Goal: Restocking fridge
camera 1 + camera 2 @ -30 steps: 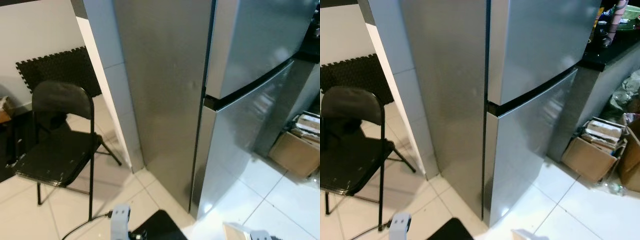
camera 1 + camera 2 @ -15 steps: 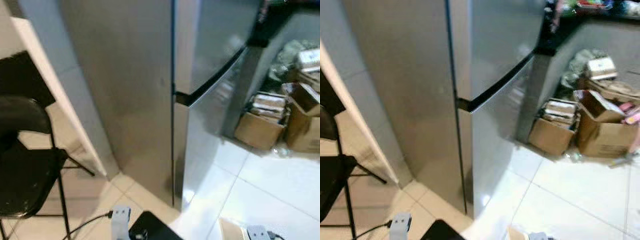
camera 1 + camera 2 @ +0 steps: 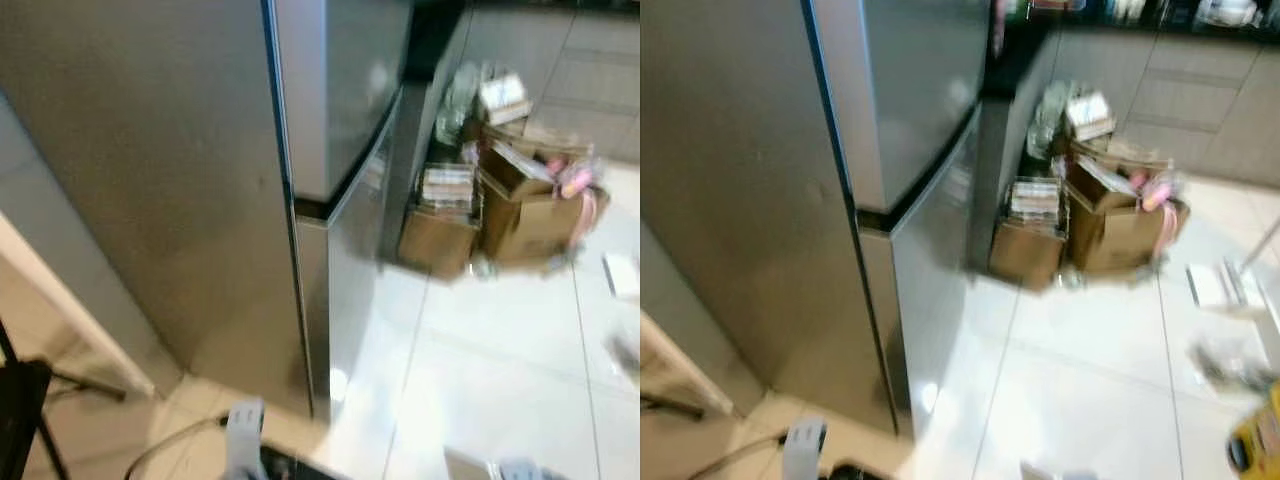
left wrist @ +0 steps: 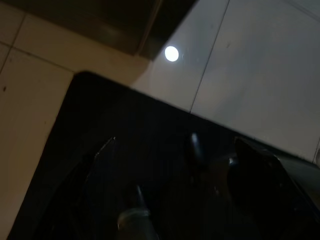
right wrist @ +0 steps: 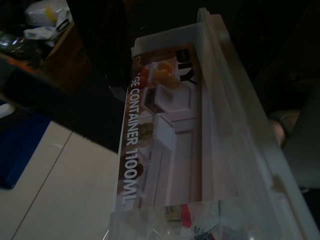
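item 1, nearest: storage container (image 5: 170,150), clear plastic box w/ printed paper label reading "container 1100ml", seen close in right wrist view, lying along the line of the right gripper. whether the fingers are closed on it or how far open: cannot tell, too dark, fingers not made out. handling, judged: rigid thin-wall plastic, light if empty, smooth and likely slippery; walls may flex or crack under a hard pinch. best hold prob. across the stiff rim (image 5: 215,100) or a short end, not mid-wall. contents not clear through the label.

item 2: left gripper, low and moving. its wrist view is dark; a black shape (image 4: 150,165) over floor tiles (image 4: 260,75). finger state: cannot tell.

item 3: white block w/ cable (image 3: 243,432) at bottom edge of head view, part of the left gripper.

item 4: fridge (image 3: 150,180), stainless, two doors, both closed. upper door (image 3: 345,70), lower door (image 3: 355,260), dark seam between. robot stands off its corner, side panel facing. head views blurred. door judged heavy-ish w/ magnetic seal; no bar handle seen, so pull prob. at the door edge or the seam recess.

item 5: white tile floor (image 3: 1090,340), glossy.

item 6, far: cardboard boxes (image 3: 1080,225) stuffed w/ papers, beside the fridge against a dark counter base (image 3: 1005,150).

item 7: cabinet fronts (image 3: 1180,90) at back.
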`<state>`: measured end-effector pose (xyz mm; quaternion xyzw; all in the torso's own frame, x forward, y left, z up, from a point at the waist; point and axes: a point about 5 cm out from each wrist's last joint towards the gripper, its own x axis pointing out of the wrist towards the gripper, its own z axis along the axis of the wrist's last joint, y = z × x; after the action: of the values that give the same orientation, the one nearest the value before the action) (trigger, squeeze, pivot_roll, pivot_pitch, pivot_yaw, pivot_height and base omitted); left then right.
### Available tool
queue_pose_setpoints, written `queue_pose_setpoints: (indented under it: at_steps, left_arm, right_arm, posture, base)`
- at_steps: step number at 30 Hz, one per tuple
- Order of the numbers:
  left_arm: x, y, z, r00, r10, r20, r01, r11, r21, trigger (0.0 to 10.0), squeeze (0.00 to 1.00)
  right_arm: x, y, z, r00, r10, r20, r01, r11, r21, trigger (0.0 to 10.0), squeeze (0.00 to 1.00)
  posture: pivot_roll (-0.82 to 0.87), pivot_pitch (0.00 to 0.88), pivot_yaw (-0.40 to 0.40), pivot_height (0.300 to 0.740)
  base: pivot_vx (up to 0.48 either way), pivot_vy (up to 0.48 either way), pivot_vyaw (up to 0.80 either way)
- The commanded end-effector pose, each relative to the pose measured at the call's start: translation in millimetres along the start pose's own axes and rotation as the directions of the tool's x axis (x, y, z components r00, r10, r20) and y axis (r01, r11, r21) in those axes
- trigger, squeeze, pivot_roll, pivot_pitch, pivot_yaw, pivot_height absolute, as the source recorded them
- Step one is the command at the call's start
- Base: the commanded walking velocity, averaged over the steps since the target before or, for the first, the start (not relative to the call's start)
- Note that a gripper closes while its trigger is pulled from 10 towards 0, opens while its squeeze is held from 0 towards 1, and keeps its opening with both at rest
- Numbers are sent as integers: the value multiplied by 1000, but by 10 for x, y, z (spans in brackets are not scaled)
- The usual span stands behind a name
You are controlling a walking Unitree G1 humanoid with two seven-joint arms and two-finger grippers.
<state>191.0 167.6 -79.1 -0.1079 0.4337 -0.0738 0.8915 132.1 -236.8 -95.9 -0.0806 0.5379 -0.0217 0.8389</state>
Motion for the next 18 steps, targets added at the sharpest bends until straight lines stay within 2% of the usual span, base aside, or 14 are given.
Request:
queue_pose_setpoints:
  at_steps: [1,11,16,18]
  left_arm:
    - [-25,-23,-174,998,-7,-57,7,1000,-3,10000,0]
    - [-31,-19,-192,998,-9,-62,9,1000,-1,10000,0]
    - [-31,-25,-198,998,-8,-64,8,1000,3,10000,0]
    - [-26,-33,-197,998,-4,-63,4,1000,1,10000,0]
  right_arm:
    - [3,2,45,1000,1,23,-1,1000,-9,10000,0]
    - [-1,22,-3,1000,7,13,-7,1000,-19,10000,0]
    - [-3,25,-11,1000,10,14,-10,1000,-28,10000,0]
    - [-4,26,-18,1000,12,14,-12,999,-39,10000,0]
  posture:
    - [-111,0,11,740]
    - [-121,0,15,740]
    - [-121,0,17,740]
    - [-121,0,17,740]
  base:
    - [0,-465,0]
    - [0,-466,0]
    - [0,-271,0]
    - [0,0,0]
